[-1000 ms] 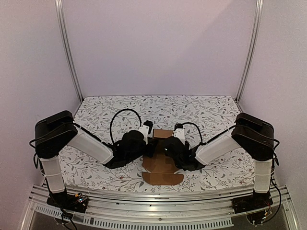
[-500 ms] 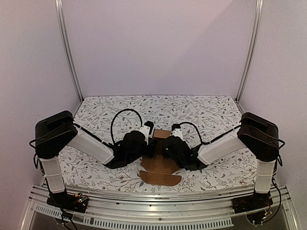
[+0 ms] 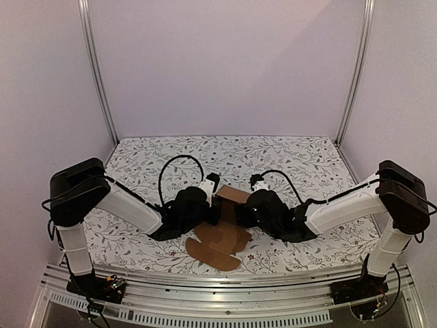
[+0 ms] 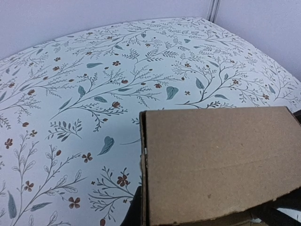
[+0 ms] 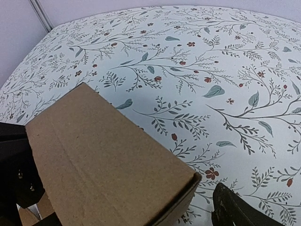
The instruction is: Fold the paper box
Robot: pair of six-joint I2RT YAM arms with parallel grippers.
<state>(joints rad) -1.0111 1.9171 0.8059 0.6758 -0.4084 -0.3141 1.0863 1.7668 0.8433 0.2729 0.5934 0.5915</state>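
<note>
The paper box (image 3: 231,195) is brown cardboard, half folded: one panel stands raised between the two grippers and its loose flaps (image 3: 213,251) lie flat on the cloth toward the near edge. My left gripper (image 3: 216,206) is shut on the left edge of the raised panel (image 4: 211,165); one dark finger (image 4: 134,209) shows beside that edge. My right gripper (image 3: 246,208) is open on the panel's right side. In the right wrist view its finger (image 5: 233,209) stands apart from the box corner (image 5: 190,181); the other finger is hidden.
The table is covered by a white floral cloth (image 3: 293,160). Purple walls and two metal posts (image 3: 95,75) close in the back and sides. The aluminium rail (image 3: 225,283) with the arm bases runs along the near edge.
My right gripper has opened and let go of the panel, and its arm has moved up and to the right. My left gripper has shut. The box's flat flaps have swung left.
</note>
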